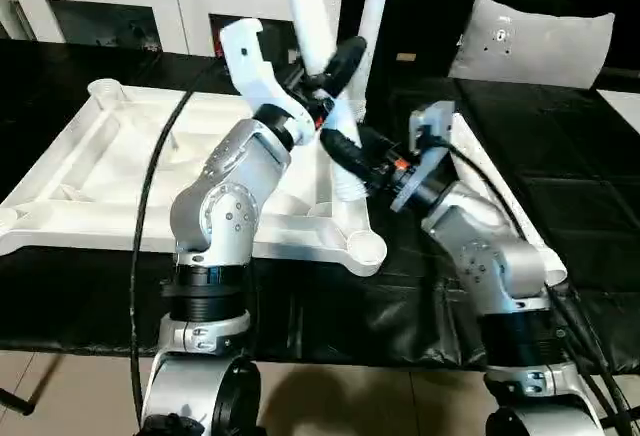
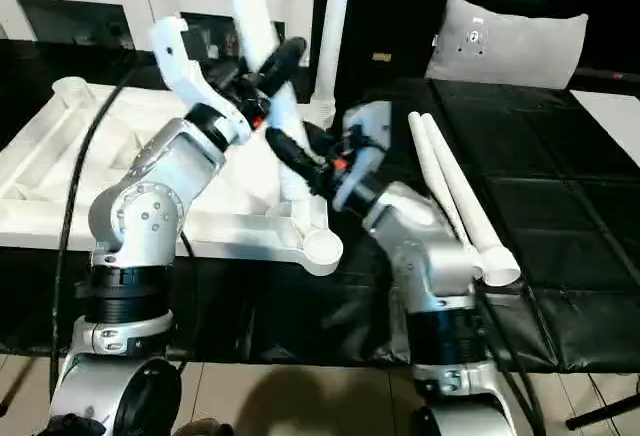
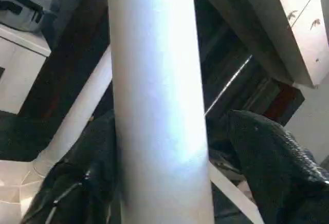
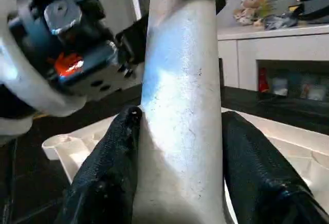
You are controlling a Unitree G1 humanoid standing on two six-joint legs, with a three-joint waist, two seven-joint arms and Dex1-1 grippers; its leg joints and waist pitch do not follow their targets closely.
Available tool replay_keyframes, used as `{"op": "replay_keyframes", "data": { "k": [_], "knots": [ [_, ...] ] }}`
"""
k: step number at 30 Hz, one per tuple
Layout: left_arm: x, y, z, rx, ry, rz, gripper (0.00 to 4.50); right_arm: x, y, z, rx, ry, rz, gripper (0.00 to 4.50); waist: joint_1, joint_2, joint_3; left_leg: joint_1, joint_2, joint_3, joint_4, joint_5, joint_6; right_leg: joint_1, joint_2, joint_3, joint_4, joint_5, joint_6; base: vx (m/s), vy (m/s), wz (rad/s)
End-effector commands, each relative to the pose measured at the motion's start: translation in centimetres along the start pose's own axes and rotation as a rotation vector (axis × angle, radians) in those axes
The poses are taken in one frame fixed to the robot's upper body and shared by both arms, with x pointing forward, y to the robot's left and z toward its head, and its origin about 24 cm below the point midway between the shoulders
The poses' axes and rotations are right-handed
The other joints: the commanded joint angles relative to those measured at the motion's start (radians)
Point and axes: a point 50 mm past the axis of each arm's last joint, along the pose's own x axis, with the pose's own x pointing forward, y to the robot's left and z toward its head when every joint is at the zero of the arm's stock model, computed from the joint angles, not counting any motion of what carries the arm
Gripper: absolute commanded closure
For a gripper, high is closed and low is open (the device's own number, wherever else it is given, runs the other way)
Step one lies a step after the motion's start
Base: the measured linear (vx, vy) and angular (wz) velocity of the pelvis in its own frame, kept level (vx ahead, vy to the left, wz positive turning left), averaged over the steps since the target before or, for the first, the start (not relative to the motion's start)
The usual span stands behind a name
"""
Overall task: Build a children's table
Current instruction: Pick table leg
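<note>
From the head views, the tabletop (image 1: 120, 166) lies upside down on the dark mat, ribs up. One leg (image 1: 372, 16) already stands in a far-edge socket, and two spare legs (image 2: 455, 196) lie on the mat beside the tabletop's right edge. Both grippers work a third leg (image 1: 315, 51), which leans over the near right corner with its foot close to a socket there. The left gripper (image 1: 335, 68) is on the leg higher up, the right gripper (image 1: 350, 156) lower down near the foot.

In the left wrist view, the leg (image 3: 159, 106) runs between the black fingers (image 3: 272, 157), one touching it and the other standing apart, so the jaws look wide and the grip loose.

In the right wrist view, the fingers (image 4: 108, 172) sit half closed against both sides of the leg (image 4: 180, 111), holding it.

To do this well, firm the upper grip first, then bring the leg upright over the socket and push straight down; pressing while it leans would likely jam it.
</note>
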Motion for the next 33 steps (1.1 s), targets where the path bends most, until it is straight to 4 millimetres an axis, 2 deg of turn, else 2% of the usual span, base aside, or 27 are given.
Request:
{"op": "replay_keyframes", "data": {
  "k": [1, 5, 14, 25, 26, 27, 30, 33],
  "knots": [
    [0.3, -0.7, 0.2, -0.009, -0.009, -0.026, 1.34, -0.1, 0.0, 0.2, -0.022, -0.007, 0.006, 2.57, 0.0, 0.001, -0.07, 0.031, 0.061, -0.032, -0.06, -0.119, 0.007, 0.042, -0.089, 0.044, -0.062, -0.029, -0.179, 0.0, 0.0, 0.0],
    [0.3, -1.0, -0.1, -0.017, 0.0, -0.043, 1.7, 0.0, 0.1, 0.0, -0.028, -0.01, 0.01, 2.57, -0.001, 0.001, -0.068, 0.031, 0.062, -0.032, -0.061, -0.136, 0.003, 0.041, -0.088, 0.045, -0.064, -0.058, -0.179, 0.0, 0.0, 0.0],
    [0.2, -0.9, -0.2, -0.037, -0.007, -0.04, 2.56, 0.0, 0.1, -0.1, -0.027, -0.016, 0.012, 2.57, -0.001, 0.002, -0.071, 0.031, 0.061, -0.032, -0.059, -0.116, 0.013, 0.042, -0.087, 0.044, -0.059, -0.017, -0.186, 0.0, 0.0, 0.0],
    [0.2, -0.6, -0.5, -0.029, 0.008, -0.029, 2.65, -0.1, 0.0, -0.3, -0.059, 0.001, -0.002, 2.57, -0.001, 0.003, -0.07, 0.032, 0.062, -0.033, -0.059, -0.13, 0.007, 0.042, -0.087, 0.044, -0.061, -0.038, -0.184, 0.0, 0.0, 0.0],
    [0.2, -0.4, -0.5, -0.019, 0.01, -0.023, 2.65, -0.1, -0.2, -0.4, -0.04, 0.01, -0.004, 2.01, -0.001, 0.003, -0.071, 0.032, 0.061, -0.032, -0.059, -0.128, 0.008, 0.042, -0.086, 0.044, -0.06, -0.03, -0.184, 0.0, 0.0, 0.0],
    [0.2, -0.2, -0.4, -0.015, 0.01, -0.019, 2.65, -0.2, -0.3, -0.5, -0.037, 0.016, -0.013, 1.87, -0.001, 0.003, -0.071, 0.032, 0.061, -0.032, -0.059, -0.127, 0.009, 0.042, -0.086, 0.044, -0.06, -0.027, -0.185, 0.0, 0.0, 0.0],
    [0.1, 0.2, -0.1, 0.005, 0.011, -0.006, 2.65, -0.4, -0.3, -0.7, 0.006, 0.032, 0.016, 1.79, -0.001, 0.0, -0.071, 0.032, 0.06, -0.032, -0.059, -0.126, 0.014, 0.043, -0.086, 0.044, -0.06, -0.028, -0.185, 0.0, 0.0, 0.0],
    [-0.1, 0.8, 0.2, 0.037, 0.025, 0.0, 2.65, -0.8, -0.5, -0.4, -0.007, 0.041, 0.027, 1.53, 0.001, 0.003, -0.072, 0.031, 0.061, -0.034, -0.059, -0.118, 0.01, 0.044, -0.086, 0.043, -0.058, -0.024, -0.183, 0.0, 0.0, 0.0]
  ]
}}
